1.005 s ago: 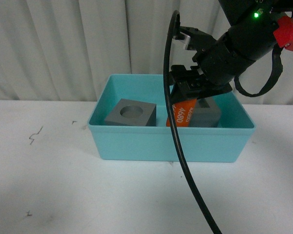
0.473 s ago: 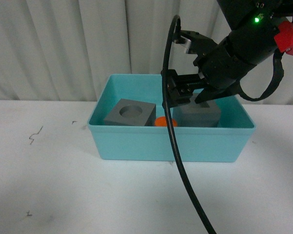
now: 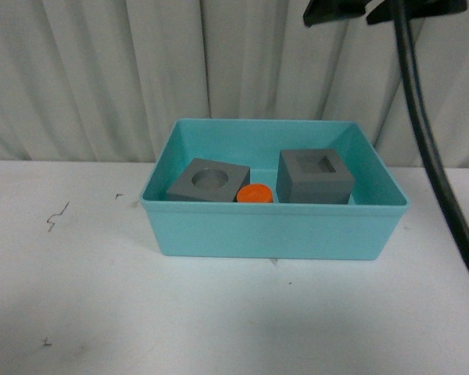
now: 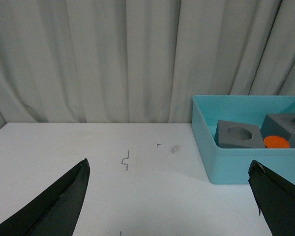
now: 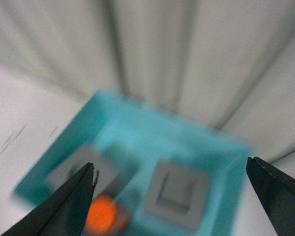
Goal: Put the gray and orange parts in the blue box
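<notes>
Now one turquoise bin (image 3: pixel 273 230) holds two gray cubes (image 3: pixel 209 181) (image 3: pixel 315 176), one orange cylinder (image 3: pixel 254 193); left pincer (image 4: pixel 169 196) and right pincer (image 5: pixel 172 191) both spread, empty.

Gray cubes (image 3: pixel 211 181), orange cylinder (image 3: pixel 254 193) inside blue box (image 3: pixel 273 230)

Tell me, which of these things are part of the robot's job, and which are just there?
Job:
- matte gray cube with round recess
- matte gray cube with square recess
- small orange cylinder
- turquoise-blue plastic bin

Just there:
- white table
- pale pleated curtain
- black cable
</notes>
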You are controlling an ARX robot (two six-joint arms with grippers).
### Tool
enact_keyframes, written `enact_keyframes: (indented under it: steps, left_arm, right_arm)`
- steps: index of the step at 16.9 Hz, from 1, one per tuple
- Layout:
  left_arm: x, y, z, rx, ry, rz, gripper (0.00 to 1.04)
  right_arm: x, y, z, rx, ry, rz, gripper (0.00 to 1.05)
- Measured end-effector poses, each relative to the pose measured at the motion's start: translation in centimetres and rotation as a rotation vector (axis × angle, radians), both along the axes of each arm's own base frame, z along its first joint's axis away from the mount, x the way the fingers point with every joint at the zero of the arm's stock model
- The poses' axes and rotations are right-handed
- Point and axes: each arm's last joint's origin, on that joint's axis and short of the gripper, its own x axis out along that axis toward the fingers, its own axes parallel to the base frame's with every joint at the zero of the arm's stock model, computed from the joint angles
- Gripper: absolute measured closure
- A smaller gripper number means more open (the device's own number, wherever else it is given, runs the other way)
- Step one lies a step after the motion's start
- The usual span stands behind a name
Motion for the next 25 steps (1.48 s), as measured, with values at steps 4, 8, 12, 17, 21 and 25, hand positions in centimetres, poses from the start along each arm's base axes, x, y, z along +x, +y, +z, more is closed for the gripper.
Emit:
enact_keyframes:
  steps: [4, 8, 12, 17, 21, 25]
  left_arm:
    - [0.0, 0.0, 0.0, 0.0, 0.0, 0.0, 0.07]
    - [0.0, 0.0, 0.0, 0.0, 0.0, 0.0, 0.07]
    - [0.0, 0.0, 0.0, 0.0, 0.0, 0.0, 0.07]
    - [0.0, 0.0, 0.0, 0.0, 0.0, 0.0, 0.07]
    - [0.0, 0.0, 0.0, 0.0, 0.0, 0.0, 0.07]
    - [0.0, 0.0, 0.0, 0.0, 0.0, 0.0, 0.07]
  right_arm:
    - [-9.8, -5.0, 1.0, 0.079, -0.516, -0.492, 0.46]
    - [-17.7, -7.7, -4.4, 0.088, -0.515, -0.515, 0.94]
    - [-21.8, -8.9, -7.5, 0.088, -0.519, -0.527, 1.03]
    - [-24.9, -10.2, -9.8, 0.082, -0.504, -0.53, 1.03]
    - [-26.5, -10.1, -10.8, 0.081, -0.498, -0.53, 1.03]
    - [-27.8, -10.1, -11.3, 0.081, -0.497, -0.53, 1.03]
